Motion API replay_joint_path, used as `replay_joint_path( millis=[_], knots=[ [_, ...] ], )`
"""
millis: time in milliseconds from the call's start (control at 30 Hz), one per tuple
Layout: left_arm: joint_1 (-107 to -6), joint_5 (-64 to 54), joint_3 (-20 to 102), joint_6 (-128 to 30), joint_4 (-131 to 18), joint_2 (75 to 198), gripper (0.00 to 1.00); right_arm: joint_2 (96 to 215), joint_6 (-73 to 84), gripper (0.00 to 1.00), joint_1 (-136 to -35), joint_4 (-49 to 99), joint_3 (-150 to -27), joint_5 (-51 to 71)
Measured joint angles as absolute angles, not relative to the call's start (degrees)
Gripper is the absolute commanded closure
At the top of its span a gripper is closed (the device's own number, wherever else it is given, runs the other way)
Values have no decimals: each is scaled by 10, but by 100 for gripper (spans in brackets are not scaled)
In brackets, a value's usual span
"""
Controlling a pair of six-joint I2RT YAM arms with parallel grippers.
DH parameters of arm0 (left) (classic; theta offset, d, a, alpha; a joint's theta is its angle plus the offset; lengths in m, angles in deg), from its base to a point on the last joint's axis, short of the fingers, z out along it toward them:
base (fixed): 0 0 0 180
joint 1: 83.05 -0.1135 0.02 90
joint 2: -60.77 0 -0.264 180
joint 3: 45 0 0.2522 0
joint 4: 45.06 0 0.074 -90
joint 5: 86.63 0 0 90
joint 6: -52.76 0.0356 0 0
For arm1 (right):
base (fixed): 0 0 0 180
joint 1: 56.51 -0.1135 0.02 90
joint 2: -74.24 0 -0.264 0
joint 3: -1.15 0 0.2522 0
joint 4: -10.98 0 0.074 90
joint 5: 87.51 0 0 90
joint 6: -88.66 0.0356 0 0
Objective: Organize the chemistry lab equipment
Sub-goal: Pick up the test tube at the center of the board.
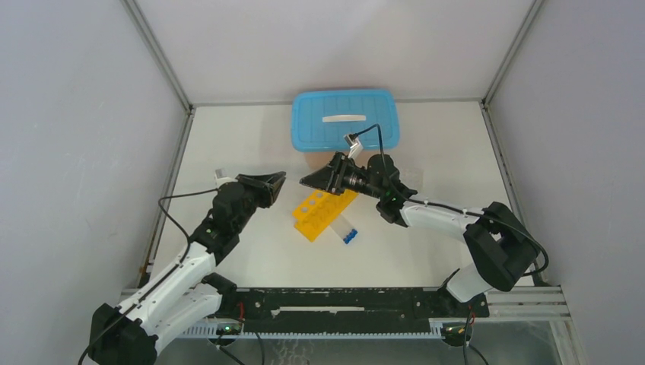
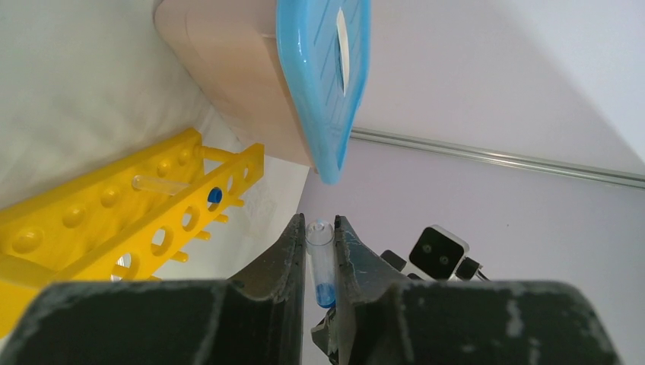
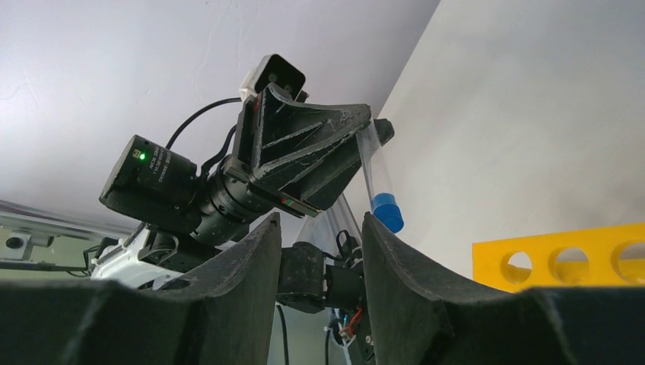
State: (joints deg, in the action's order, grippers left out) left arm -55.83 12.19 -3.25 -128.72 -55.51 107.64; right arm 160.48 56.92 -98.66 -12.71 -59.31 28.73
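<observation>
- The table [image 1: 251, 144] is a plain white surface, matte and unmarked, with pale grey walls [image 1: 76, 114] on the left, far and right sides.
- Metal posts [image 1: 156, 49] run up from the table's two far corners, and a black rail [image 1: 342, 303] runs along the near edge where the arm bases sit.
- A blue-lidded box [image 1: 344, 129] stands at the middle of the far edge. The left wrist view shows a tan body under the blue lid [image 2: 319, 76], and a white strip lies on top of the lid.
- The yellow rack [image 1: 323, 213] lies near the centre of the table, set diagonally to the edges, with its rows of round holes showing.
- The left claw [image 1: 275, 182] hangs above the table just left of the rack's far end. Its fingers are pressed onto a small clear tube [image 2: 319, 258], which sticks out past the tips.
- From the right wrist view, that tube [image 3: 378, 175] hangs slanted from the left claw [image 3: 373, 129], blue cap at the lower end, in the air above the rack [image 3: 563, 262].
- The right claw [image 1: 316, 180] faces the left one from over the rack's far end, near it but apart. Its fingers [image 3: 258, 251] are spread, with nothing gripped between them.
- More tubes, clear with blue caps, lie side by side flat on the table just beside the rack's near-right side.
</observation>
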Motion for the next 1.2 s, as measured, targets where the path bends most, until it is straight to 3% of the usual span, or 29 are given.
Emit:
replay_joint_path(
  millis=[1200],
  knots=[
    [-551,138,-32,-1288,-557,1062,82,1577,555,50,-971,-114,-598,298]
  ],
)
